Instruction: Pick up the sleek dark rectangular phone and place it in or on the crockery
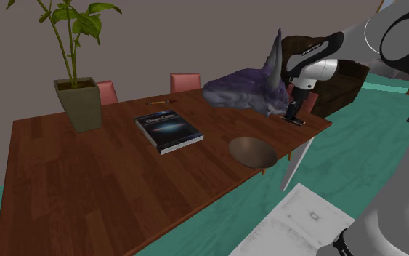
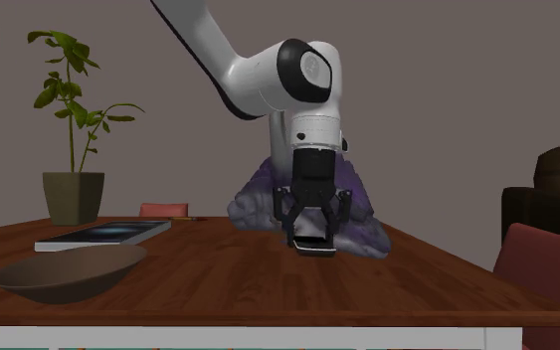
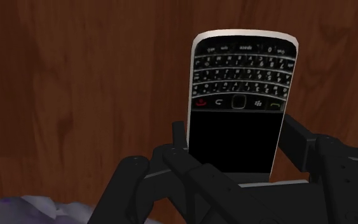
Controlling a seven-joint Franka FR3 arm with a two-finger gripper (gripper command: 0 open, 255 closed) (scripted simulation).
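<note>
- We find the gripper (image 2: 312,235) closed on the phone (image 3: 238,108), its fingers (image 3: 297,137) clasping both long sides.
- The phone is at a table (image 1: 86,189) corner, the bowl (image 1: 252,151) at the adjoining edge.

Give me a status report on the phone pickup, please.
End effector shut on phone. Phone beside purple heap. Brown bowl apart, empty; nothing standing between phone and bowl.

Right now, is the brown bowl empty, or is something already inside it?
Empty: in the shoulder view the bowl shows only its bare brown inside. The phone is apart, clasped by the claw.
</note>
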